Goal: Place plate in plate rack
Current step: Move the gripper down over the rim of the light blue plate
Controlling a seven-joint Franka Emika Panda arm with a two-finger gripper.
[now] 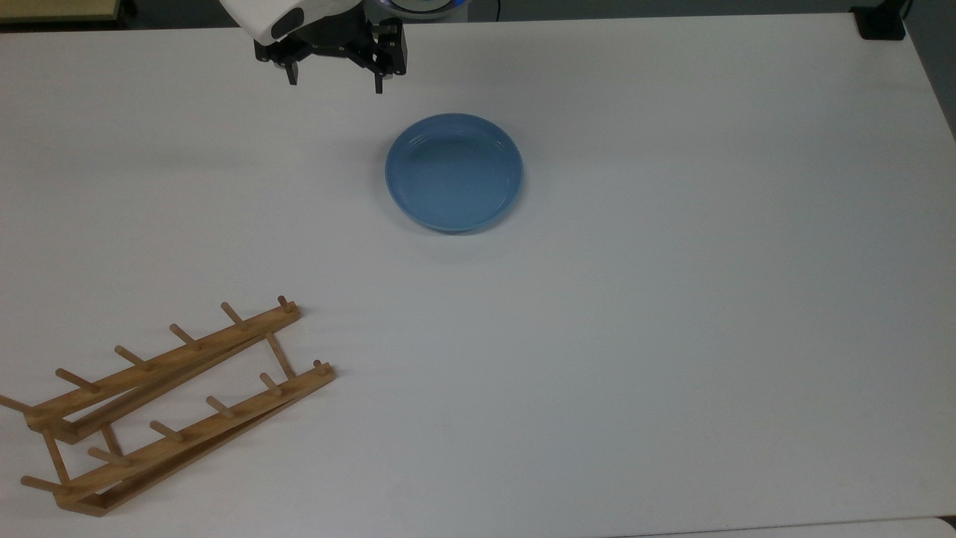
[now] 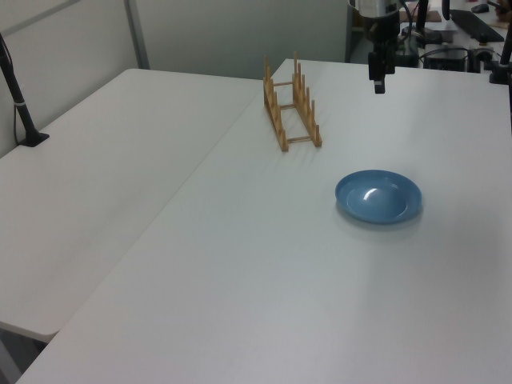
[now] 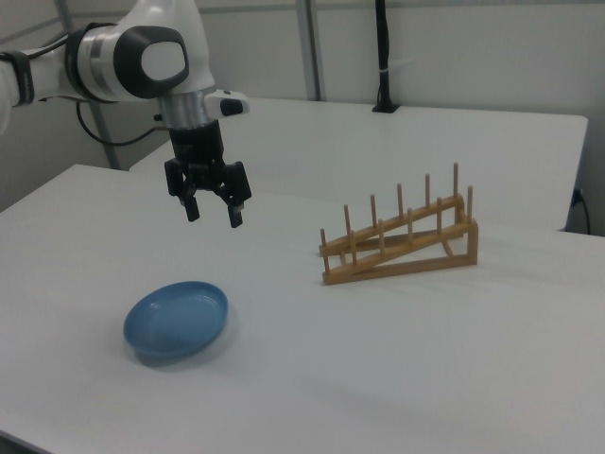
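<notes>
- No brand, label or writing is showing legibly on any thing in the pictures.
- The white table (image 1: 672, 336) is lying flat and matte; in the left view a second white table (image 2: 96, 176) is standing against it at the left view's left, with a seam between them.
- At the top view's lower left, the plate rack (image 1: 168, 403) is standing on the table, its pegs pointing up, well apart from the plate.
- In the top view's upper middle, the gripper (image 1: 336, 81) is hanging above the table with its fingers spread apart and gripping nothing.
- The plate (image 1: 454, 172) is lying flat on the table near the top view's centre, to the lower right of the gripper and not touching it.
- In the right view, grey partition walls (image 3: 454, 47) are standing behind the tables, and a black pole (image 3: 383, 57) is rising from the far table.
</notes>
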